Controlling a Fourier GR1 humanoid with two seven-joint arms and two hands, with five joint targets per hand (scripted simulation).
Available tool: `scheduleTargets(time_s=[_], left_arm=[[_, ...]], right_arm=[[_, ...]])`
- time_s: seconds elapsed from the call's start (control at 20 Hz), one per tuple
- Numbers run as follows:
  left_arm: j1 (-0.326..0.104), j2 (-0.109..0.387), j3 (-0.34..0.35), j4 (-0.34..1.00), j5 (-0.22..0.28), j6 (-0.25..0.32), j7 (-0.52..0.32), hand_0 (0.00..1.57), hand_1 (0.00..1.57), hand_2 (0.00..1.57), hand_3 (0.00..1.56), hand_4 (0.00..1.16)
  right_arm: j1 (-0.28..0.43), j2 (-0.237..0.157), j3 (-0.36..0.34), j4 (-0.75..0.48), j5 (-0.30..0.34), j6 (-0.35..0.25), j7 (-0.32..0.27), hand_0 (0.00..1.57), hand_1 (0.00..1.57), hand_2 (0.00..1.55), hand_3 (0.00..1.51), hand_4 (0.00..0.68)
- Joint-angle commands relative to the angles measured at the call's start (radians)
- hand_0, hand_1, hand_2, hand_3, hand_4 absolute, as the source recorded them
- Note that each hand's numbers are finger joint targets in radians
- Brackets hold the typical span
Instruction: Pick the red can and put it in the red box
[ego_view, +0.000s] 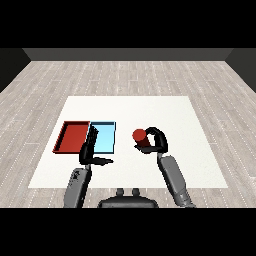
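Note:
The red can (139, 136) is tilted, its top leaning left, right of the table's middle, with my right hand (156, 142) curled round it from the right side. The red tray (72, 137) lies at the left of the table, touching the light blue tray (106, 138) on its right. My left hand (90, 149) hovers over the seam between the two trays, fingers straight and pointing away from me, thumb stretched out to the right, holding nothing.
The white table (165, 110) stretches behind and to the right of the can. A grey wooden floor surrounds it. My two grey forearms come in from the lower corners.

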Motion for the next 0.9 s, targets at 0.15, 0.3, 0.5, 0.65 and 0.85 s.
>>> scheduleTargets(time_s=[0.15,0.3,0.5,0.65,0.85], left_arm=[[-0.063,-0.002,-0.193,0.046,0.007,0.172,0.082,0.00,0.00,0.00,0.00,0.00],[-0.137,-0.002,-0.211,0.167,0.059,0.179,0.029,0.00,0.00,0.00,0.00,0.00],[-0.171,-0.002,-0.205,0.167,0.060,0.182,0.093,0.00,0.00,0.00,0.00,0.00],[-0.119,-0.002,-0.263,0.220,0.100,0.199,0.015,0.00,0.00,0.00,0.00,0.00],[-0.174,-0.002,-0.316,0.266,0.135,0.240,0.017,0.00,0.00,0.00,0.00,0.00]], right_arm=[[-0.097,0.023,0.177,0.040,-0.040,-0.235,0.017,1.45,1.45,1.43,1.38,0.653],[-0.107,0.023,0.215,0.052,-0.103,-0.267,-0.006,1.45,1.45,1.43,1.38,0.647],[-0.185,0.023,0.253,0.157,-0.162,-0.319,-0.062,1.46,1.46,1.44,1.40,0.664],[-0.116,0.023,0.288,0.161,-0.171,-0.301,-0.122,1.46,1.46,1.44,1.39,0.639],[-0.181,0.023,0.281,0.183,-0.162,-0.337,-0.094,1.46,1.46,1.45,1.38,0.633]])
